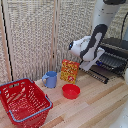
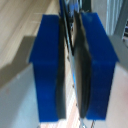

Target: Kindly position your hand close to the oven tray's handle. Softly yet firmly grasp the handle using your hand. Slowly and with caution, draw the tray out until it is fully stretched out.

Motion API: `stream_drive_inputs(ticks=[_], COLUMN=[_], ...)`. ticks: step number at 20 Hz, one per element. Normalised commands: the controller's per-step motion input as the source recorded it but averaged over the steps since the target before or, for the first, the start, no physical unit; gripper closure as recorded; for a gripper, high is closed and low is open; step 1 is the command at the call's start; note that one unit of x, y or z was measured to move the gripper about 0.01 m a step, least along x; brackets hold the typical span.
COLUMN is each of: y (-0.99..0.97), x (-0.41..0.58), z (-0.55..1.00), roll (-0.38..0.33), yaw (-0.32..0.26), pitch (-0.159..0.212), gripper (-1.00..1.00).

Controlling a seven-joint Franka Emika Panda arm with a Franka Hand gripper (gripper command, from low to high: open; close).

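The black oven (image 1: 118,46) stands at the exterior view's right on the wooden table. Its dark slatted flap (image 1: 98,75) hangs open in front. The oven tray (image 1: 109,61), a rack of thin silvery wires, sticks out of the opening above the flap. My bulky white arm (image 1: 92,46) reaches down in front of the tray and the hand shows in the exterior view. In the wrist view my gripper (image 2: 71,65) fills the frame. Its blue fingers (image 2: 47,65) are pressed almost together on a thin dark bar, the tray's front edge.
A red basket (image 1: 22,102) sits at the exterior view's front left. A blue mug (image 1: 50,79), an orange box (image 1: 70,70) and a red bowl (image 1: 71,91) stand mid-table. A slatted screen (image 1: 35,35) backs the wooden table (image 1: 95,110).
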Motion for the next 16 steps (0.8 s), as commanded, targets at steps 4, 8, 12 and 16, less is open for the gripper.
stream_drive_inputs(ticks=[4, 8, 12, 16], y=[0.00, 0.00, 0.00, 0.00], x=[0.076, 0.028, 0.066, 0.095], z=[0.14, 0.37, 0.49, 0.41], roll=[-0.002, 0.000, 0.000, 0.000], yaw=[0.000, -0.003, -0.016, -0.023], pitch=[0.003, 0.000, 0.000, 0.002], gripper=[-1.00, -1.00, -1.00, -1.00])
